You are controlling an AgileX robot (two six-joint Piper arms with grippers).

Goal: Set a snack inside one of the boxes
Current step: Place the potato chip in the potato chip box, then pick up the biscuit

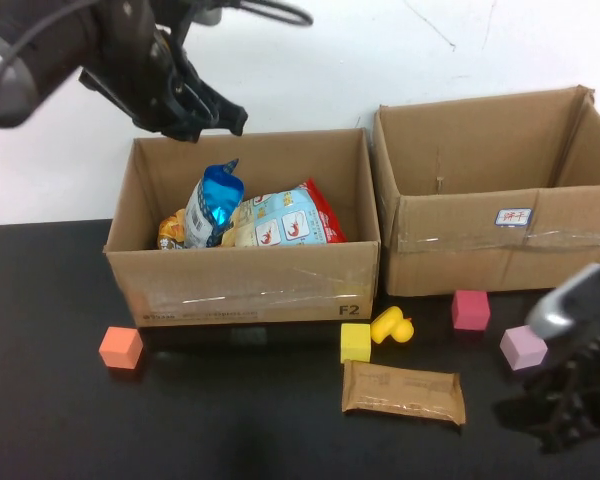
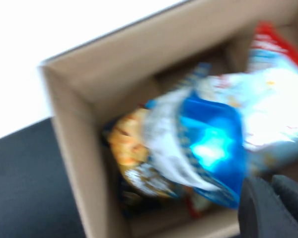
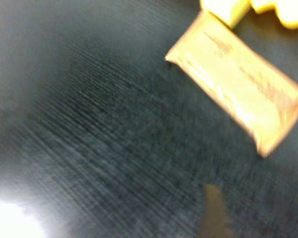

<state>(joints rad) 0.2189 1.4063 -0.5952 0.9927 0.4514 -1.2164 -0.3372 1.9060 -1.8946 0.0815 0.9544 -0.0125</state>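
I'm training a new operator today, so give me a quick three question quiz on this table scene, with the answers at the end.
1. True or false: the right box already holds snack bags.
2. Which snack lies on the black table outside both boxes? A) blue bag B) brown packet C) red bag
3. Where is each gripper, and how do its fingers stand?

Key
1. False: it looks empty; the bags, including the blue bag, sit in the left box.
2. B: the brown packet lies in front of the yellow cube.
3. The left gripper hovers shut above the left box's back left corner; the right gripper is low over the table, right of the packet, fingers unclear.
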